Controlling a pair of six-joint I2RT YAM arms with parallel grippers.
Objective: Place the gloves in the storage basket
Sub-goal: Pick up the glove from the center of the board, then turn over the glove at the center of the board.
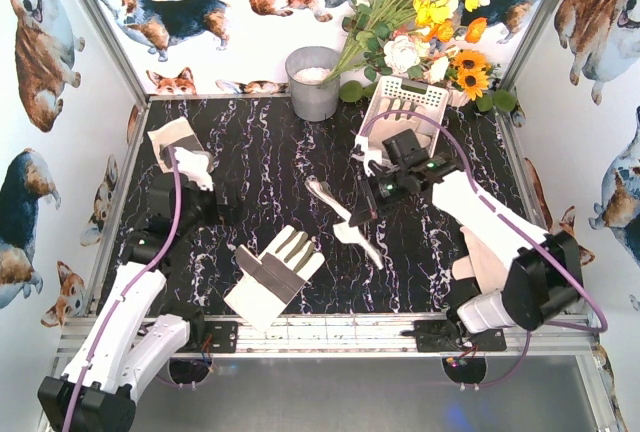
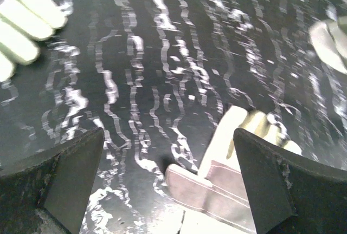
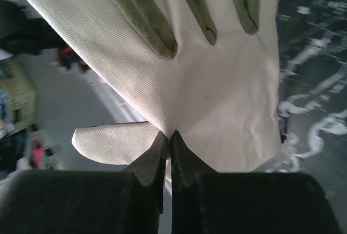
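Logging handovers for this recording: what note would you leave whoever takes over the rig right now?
Left gripper: jaws open, empty, near the far-left glove.
Right gripper: jaws shut on the held glove, lifted mid-table, short of the storage basket.
The near-centre glove lies loose by the arms.
Done: at least one glove visibly in the basket. Left: drop the held one in, then fetch the others.

A robot test booth: corgi-print walls (image 1: 60,152), aluminium frame (image 1: 330,336), marbled tabletop (image 1: 260,162).
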